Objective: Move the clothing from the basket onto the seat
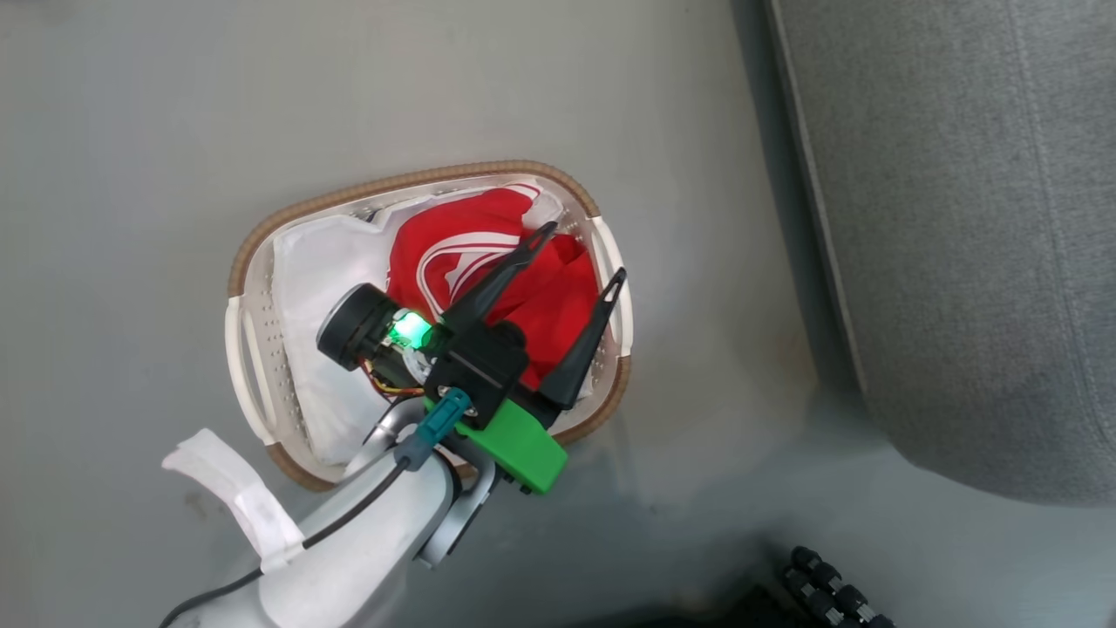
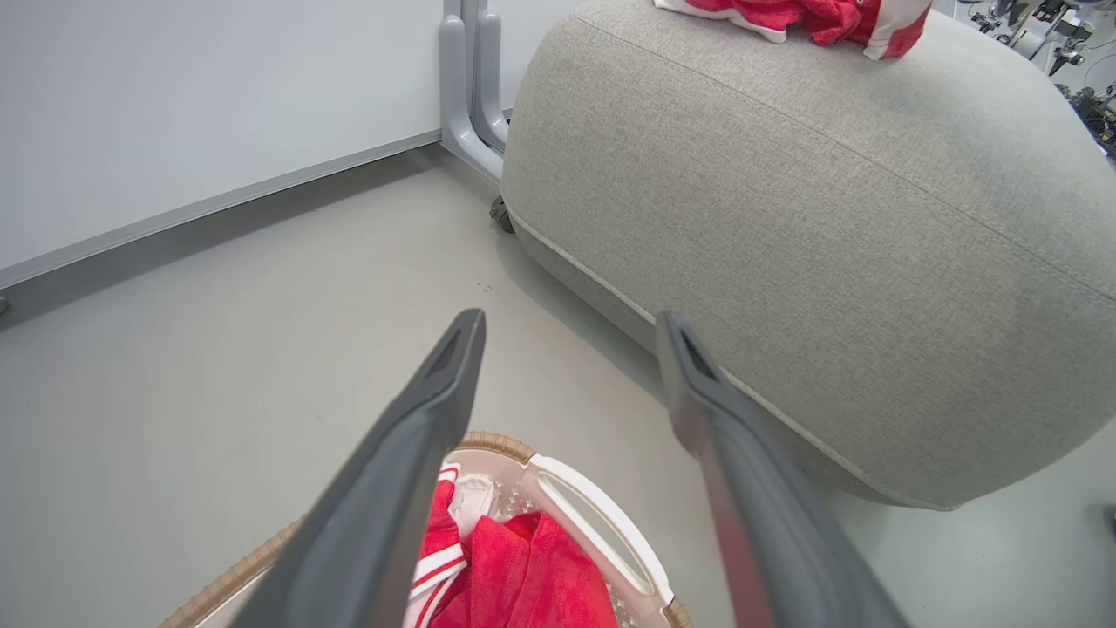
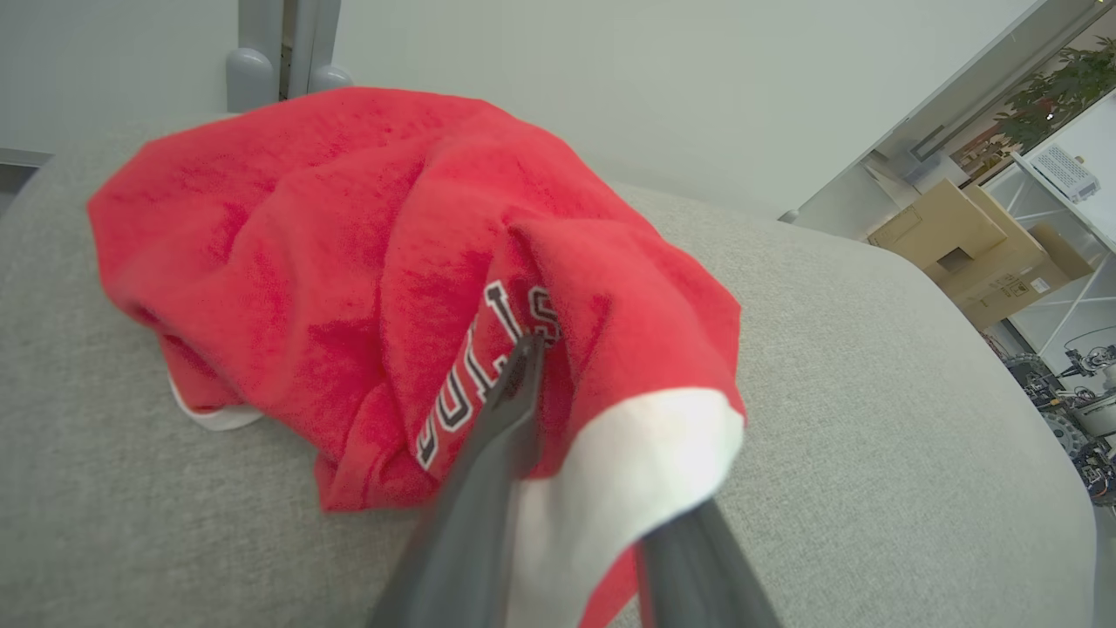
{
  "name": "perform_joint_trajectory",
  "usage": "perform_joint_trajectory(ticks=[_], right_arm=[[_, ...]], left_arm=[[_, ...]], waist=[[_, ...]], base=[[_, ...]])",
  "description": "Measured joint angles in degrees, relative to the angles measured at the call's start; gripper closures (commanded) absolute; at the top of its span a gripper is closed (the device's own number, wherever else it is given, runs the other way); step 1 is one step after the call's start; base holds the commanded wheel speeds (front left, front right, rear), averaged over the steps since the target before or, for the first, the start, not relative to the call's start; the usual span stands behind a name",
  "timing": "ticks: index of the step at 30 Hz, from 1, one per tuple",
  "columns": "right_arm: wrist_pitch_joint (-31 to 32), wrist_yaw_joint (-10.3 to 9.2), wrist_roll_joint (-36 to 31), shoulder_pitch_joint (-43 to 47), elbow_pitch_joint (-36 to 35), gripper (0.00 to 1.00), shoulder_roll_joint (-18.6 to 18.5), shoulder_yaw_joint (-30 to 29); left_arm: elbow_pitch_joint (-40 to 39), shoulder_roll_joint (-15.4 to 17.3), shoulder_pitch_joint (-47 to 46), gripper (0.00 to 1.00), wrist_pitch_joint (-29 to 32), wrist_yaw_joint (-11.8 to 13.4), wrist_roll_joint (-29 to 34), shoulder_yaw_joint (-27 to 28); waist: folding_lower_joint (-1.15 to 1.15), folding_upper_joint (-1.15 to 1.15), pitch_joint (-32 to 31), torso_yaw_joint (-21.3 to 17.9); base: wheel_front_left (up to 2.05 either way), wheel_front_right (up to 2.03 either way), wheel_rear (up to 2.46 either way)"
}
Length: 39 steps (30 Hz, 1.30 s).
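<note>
My left end effector (image 1: 586, 249) hangs wide open and empty over the basket (image 1: 349, 194). The red clothing (image 1: 453, 235) lies directly beneath its fingertips, so this arm is nearer.

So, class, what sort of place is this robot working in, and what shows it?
Probably a robotics lab or test room, not a home: bare grey floor, a wall panel on a metal foot by the seat, and cardboard boxes and machine parts beyond.
</note>
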Motion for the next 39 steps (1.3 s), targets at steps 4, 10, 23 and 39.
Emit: perform_joint_trajectory(ticks=[4,10,23,39], right_arm=[[-0.2,0.0,-0.4,2.3,-1.8,0.0,1.6,0.9],[-0.3,0.0,0.4,9.4,-9.0,0.0,4.4,0.6],[-0.3,0.0,0.6,19.8,-19.8,0.0,6.3,0.5],[-0.3,0.0,4.3,32.3,-31.0,0.0,16.7,5.7]], left_arm=[[-0.1,0.6,0.2,0.0,-0.1,0.3,-0.6,0.5],[1.0,0.5,0.7,0.0,-1.6,0.6,-1.7,1.1],[7.4,-2.7,4.5,0.0,-6.1,0.7,-5.9,6.1],[8.2,-7.4,19.2,0.0,-6.5,0.2,-2.0,26.9]], waist=[[0.0,0.0,-1.2,-0.7],[0.0,0.0,-3.8,-1.3],[-0.01,0.0,-13.3,-0.6],[-0.01,0.0,-27.7,4.1]], base=[[0.0,0.0,0.0],[0.0,0.0,0.0],[0.0,0.0,0.0],[0.0,0.0,0.0]])
